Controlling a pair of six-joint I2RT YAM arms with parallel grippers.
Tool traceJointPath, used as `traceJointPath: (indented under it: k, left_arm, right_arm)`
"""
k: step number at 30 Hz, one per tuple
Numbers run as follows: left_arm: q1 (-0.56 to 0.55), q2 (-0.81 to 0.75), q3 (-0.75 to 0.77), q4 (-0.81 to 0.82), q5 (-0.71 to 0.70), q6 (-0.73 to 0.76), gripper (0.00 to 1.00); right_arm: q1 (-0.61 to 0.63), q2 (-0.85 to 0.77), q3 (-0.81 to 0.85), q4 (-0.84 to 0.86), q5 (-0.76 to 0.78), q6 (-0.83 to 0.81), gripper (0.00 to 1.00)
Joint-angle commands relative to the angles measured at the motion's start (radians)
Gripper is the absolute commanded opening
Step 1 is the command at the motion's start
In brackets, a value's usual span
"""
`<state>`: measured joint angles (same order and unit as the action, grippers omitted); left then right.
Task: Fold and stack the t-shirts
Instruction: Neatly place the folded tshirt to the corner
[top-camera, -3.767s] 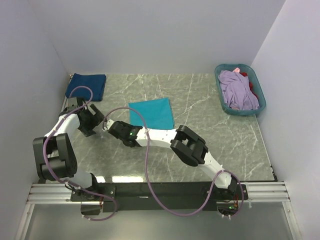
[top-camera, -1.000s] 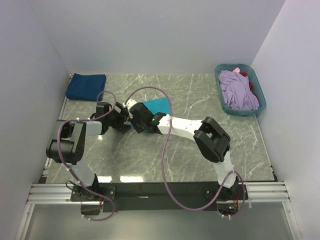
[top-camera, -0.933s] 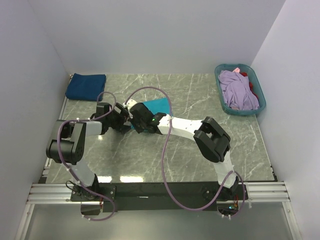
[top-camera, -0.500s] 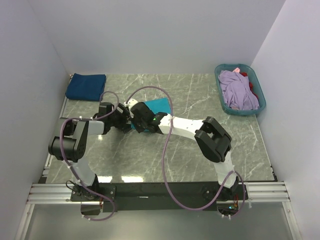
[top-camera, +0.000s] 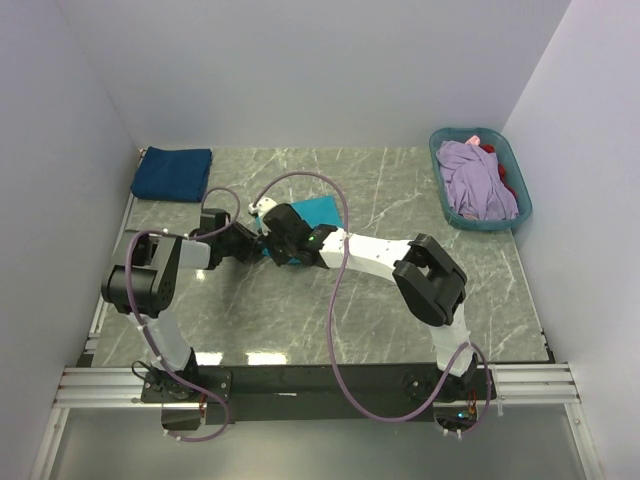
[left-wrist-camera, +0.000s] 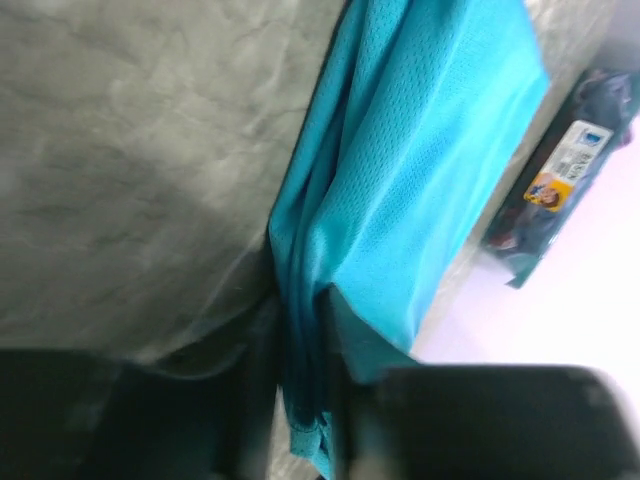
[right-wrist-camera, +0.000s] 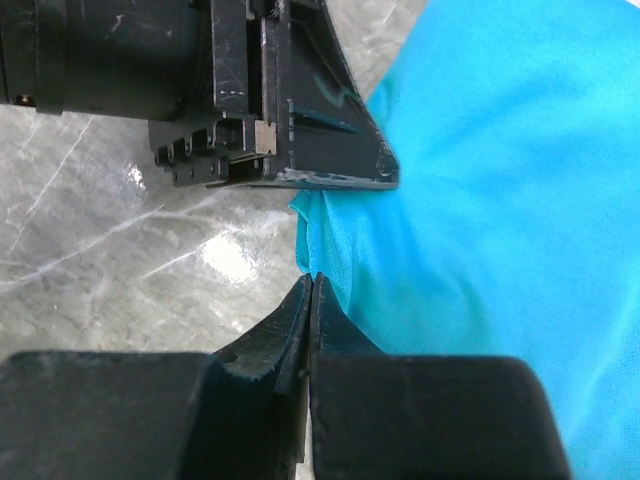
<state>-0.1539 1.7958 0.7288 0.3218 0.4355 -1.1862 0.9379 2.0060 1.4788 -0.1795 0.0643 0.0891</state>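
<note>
Teal t-shirt (top-camera: 322, 209), a folded slab of fine-meshed knit, lies on the veined grey marble table (top-camera: 400, 190), left of centre in the top view. Left gripper (left-wrist-camera: 300, 340) pinches its layered edge between dark fingers. Right gripper (right-wrist-camera: 310, 285) has its tapered black fingers pressed together at the cloth's rim; whether fabric sits between them cannot be told.

Teal tee (left-wrist-camera: 420, 180) (fine mesh weave), grey white-veined marble table (top-camera: 384, 316).

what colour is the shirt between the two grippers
Bright turquoise; the teal t-shirt shows best in the left wrist view.
</note>
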Motion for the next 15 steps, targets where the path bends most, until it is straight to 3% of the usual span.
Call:
traceJointPath:
  k: [1,2,4,5,7,8,15]
  left_arm:
    - [0.008,0.028,0.023,-0.07,-0.041,0.063,0.24]
    - [0.013,0.03,0.037,-0.076,-0.041,0.082,0.17]
    - [0.016,0.04,0.058,-0.118,-0.043,0.109,0.13]
    - [0.017,0.046,0.088,-0.136,-0.043,0.147,0.07]
    - [0.019,0.072,0.122,-0.194,-0.044,0.183,0.01]
    - [0.022,0.085,0.154,-0.211,-0.046,0.216,0.01]
    - [0.042,0.102,0.329,-0.435,-0.196,0.417,0.01]
  right_arm:
    - [-0.007,-0.05,-0.005,0.026,-0.011,0.014,0.0]
    - [-0.007,-0.047,0.0,0.022,-0.021,0.014,0.0]
    - [-0.004,-0.039,0.011,0.012,-0.024,0.012,0.01]
    - [-0.005,-0.035,0.014,0.009,-0.023,0.012,0.11]
    - [-0.004,-0.035,0.015,0.008,-0.021,0.017,0.22]
    - [-0.004,-0.038,0.015,0.002,-0.021,0.018,0.33]
    - [-0.007,-0.11,-0.018,-0.046,0.014,0.049,0.58]
